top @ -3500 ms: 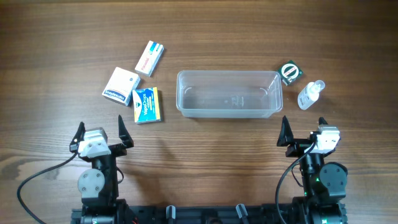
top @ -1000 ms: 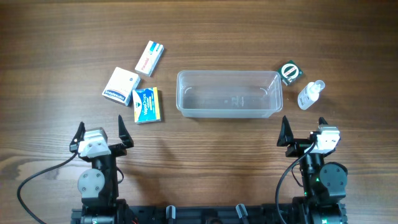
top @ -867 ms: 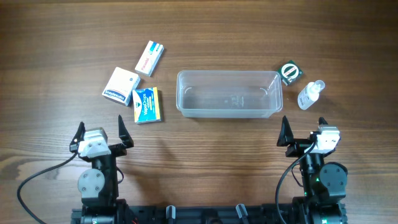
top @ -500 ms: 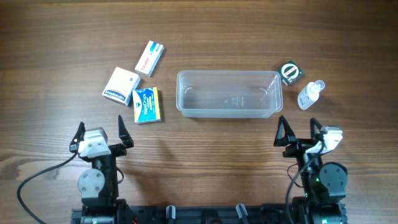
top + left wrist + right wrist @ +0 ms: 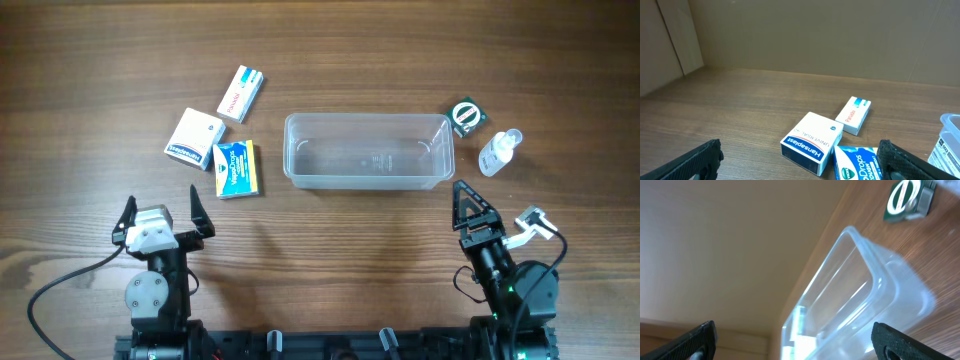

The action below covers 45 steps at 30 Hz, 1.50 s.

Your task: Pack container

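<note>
1. The container [image 5: 340,150] is sitting empty at the centre of the overhead view on the wooden worktop [image 5: 330,50]. Its long side is running left to right.
2. The left claw [image 5: 162,209] is resting at the lower left with its fingers spread wide, gripping nothing. In its wrist view the plaster box [image 5: 812,142], the red-lettered white box [image 5: 853,115] and the blue drops box [image 5: 856,163] are lying close together ahead of it, left of the container.
3. The right claw [image 5: 797,337] is also gaping wide and carrying nothing. Its wrist is sitting rolled, so its camera is showing the container's right end at a slant, with the green packet [image 5: 906,199] at the upper right of that view.
4. Packing is judged to be only beginning. The right arm seems to be lining up on the things nearest it, the small clear bottle [image 5: 499,152] and the green packet, both just right of the container.
5. The bottle appears to be standing upright and could tip over. The claw would do best closing across the body rather than the cap, coming down clear of the container's rim and the packet.
6. Releasing low at one end of the container would be leaving room for the boxes.
</note>
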{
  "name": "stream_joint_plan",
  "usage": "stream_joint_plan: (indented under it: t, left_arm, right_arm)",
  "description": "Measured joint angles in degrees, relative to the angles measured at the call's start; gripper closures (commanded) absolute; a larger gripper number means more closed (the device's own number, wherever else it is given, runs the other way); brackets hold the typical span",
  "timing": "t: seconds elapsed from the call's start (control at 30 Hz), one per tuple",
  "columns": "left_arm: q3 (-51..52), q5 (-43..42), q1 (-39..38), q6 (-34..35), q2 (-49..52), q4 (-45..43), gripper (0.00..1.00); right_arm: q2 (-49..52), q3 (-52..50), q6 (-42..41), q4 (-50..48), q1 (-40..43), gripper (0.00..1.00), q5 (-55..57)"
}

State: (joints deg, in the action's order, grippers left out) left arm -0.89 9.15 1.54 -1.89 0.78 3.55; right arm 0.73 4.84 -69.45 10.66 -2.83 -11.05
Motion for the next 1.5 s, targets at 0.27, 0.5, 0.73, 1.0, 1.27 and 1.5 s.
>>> stream_joint_plan:
  t: [0.27,0.5,0.73,1.0,1.27,1.5]
  left_arm:
    - [0.00,0.00,0.00,0.00,0.00,0.00,0.00]
    - [0.00,0.00,0.00,0.00,0.00,0.00,0.00]
    - [0.00,0.00,0.00,0.00,0.00,0.00,0.00]
    - [0.00,-0.02,0.00,0.00,0.00,0.00,0.00]
    - [0.02,0.00,0.00,0.00,0.00,-0.02,0.00]
    - [0.09,0.00,0.00,0.00,0.00,-0.17,0.00]
  right_arm:
    - [0.00,0.00,-9.40,-3.48,0.00,0.00,-0.96]
    - [0.00,0.00,8.85,-3.45,0.00,0.00,1.31]
    - [0.00,0.00,24.76,-2.40,-0.02,0.00,5.73]
    - [0.13,1.20,36.54,-1.25,-0.02,0.00,4.31]
    - [9.25,20.50,45.46,11.52,-0.02,0.00,6.78]
    - [26.95,41.00,48.02,30.56,0.00,0.00,18.10]
